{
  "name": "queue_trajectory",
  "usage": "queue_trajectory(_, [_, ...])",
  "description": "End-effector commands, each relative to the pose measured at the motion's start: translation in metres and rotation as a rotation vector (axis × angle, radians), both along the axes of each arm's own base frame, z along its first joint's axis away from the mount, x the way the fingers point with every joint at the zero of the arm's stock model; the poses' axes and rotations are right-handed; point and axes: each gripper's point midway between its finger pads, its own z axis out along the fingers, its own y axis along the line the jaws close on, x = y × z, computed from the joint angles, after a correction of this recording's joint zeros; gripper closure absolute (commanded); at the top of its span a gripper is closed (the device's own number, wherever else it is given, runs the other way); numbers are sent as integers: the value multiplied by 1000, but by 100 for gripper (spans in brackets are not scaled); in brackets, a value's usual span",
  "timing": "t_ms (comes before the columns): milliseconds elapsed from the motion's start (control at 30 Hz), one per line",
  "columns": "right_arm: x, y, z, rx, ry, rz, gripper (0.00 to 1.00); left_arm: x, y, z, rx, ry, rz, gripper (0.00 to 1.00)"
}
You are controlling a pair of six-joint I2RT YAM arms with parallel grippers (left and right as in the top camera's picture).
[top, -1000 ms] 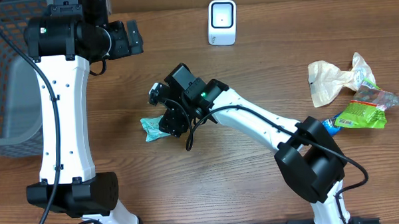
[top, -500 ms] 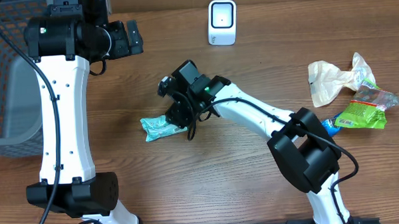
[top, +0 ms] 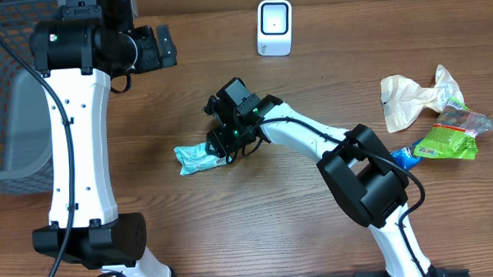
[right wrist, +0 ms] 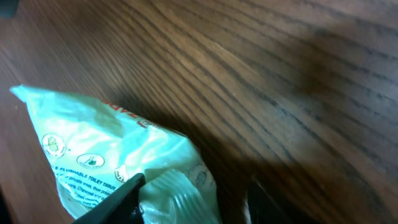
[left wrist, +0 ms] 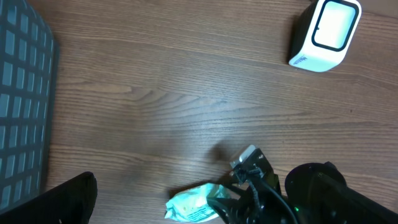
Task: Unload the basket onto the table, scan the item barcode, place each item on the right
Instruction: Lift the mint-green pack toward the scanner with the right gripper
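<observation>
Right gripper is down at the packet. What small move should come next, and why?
Probably close the right gripper on the packet: its fingers straddle the packet's end, one touching, the other with a gap showing. The packet lies on the table, apart from the scanner.

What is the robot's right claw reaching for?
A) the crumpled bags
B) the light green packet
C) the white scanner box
B: the right gripper is down at one end of the light green packet, with a finger on each side of it.

White links (top: 87,152), black joints (top: 372,192), black right end effector (top: 222,147) (green light), black cables (top: 13,53)
</observation>
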Motion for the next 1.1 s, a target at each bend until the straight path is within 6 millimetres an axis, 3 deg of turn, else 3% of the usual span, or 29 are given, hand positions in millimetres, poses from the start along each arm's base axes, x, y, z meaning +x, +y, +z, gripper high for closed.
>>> queue_trajectory(0, [-6, 1, 2, 36, 76, -12, 59, -2, -1, 8, -13, -21, 8, 0])
queue_trajectory(67, [-14, 6, 8, 73, 113, 13, 71, -2, -1, 8, -13, -21, 8, 0])
queue_trajectory(167, [-21, 8, 22, 126, 157, 38, 96, -2, -1, 8, -13, -21, 8, 0])
queue_trajectory(267, [-17, -1, 39, 134, 171, 21, 96, -3, -1, 8, -13, -21, 8, 0])
queue_trajectory(400, [4, -24, 67, 146, 242, -150, 96, -2, -1, 8, -13, -21, 8, 0])
queue_trajectory(600, [40, -82, 106, 238, 522, -482, 96, -2, -1, 8, -13, -21, 8, 0])
queue_trajectory(900, [61, -138, 192, 676, 731, -318, 96, -2, -1, 8, -13, -21, 8, 0])
queue_trajectory(1067, [62, -160, 222, 810, 766, -228, 96, -2, -1, 8, -13, -21, 8, 0])
